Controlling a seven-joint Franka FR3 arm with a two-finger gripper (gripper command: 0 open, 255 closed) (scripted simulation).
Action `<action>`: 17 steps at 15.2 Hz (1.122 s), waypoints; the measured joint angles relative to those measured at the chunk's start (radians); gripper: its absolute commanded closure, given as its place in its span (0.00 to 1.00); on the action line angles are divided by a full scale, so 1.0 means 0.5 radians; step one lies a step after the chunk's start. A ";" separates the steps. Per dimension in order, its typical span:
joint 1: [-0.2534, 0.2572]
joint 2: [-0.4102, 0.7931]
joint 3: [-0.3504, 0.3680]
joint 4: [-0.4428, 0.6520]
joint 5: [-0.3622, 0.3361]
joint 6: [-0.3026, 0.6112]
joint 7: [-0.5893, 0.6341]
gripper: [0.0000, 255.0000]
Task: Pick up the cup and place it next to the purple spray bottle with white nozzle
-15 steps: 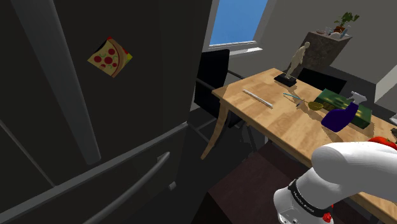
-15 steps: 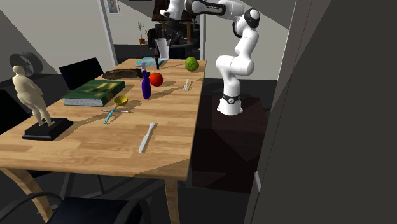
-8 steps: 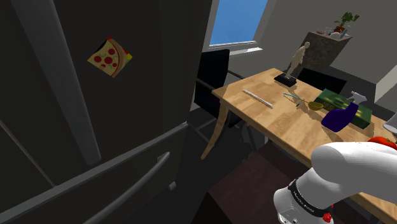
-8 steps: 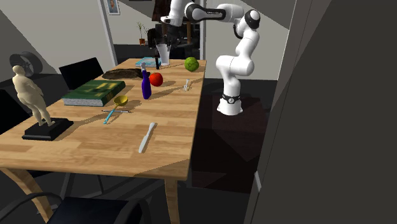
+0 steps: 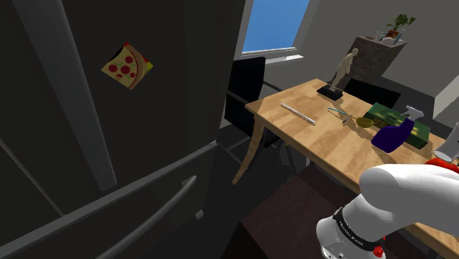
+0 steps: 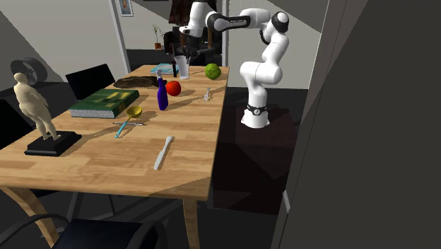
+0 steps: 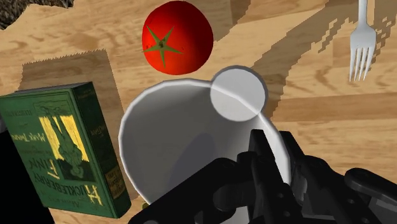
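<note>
Wrist view is showing us the white cup (image 7: 191, 146) hanging close under the camera, and the black pincer (image 7: 270, 159) is clamped on one side of its rim. Below the cup we are seeing the wooden bench (image 7: 305, 83), a red tomato (image 7: 177, 38), a fork (image 7: 360, 44) and a green book (image 7: 70, 146).

From the second exterior view, we are finding the cup up in the air over the far end of the bench. The purple spray bottle (image 6: 162, 95) is standing a little nearer that camera, with the tomato just beside it and the book on its other side.

We are thinking a few things could go wrong from here. We are pinching only one thin wall, so the cup could slip or swing if the arm is moving fast. The bottle is tall and thin, so a bump from the cup or the pincer could knock it over. The tomato is round, so one touch could send it rolling along the bench. The free spot beside the bottle is looking small, so we are wanting a slow, straight way down.
</note>
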 measured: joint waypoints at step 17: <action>-0.032 0.016 -0.331 -0.315 -0.293 0.370 0.107 1.00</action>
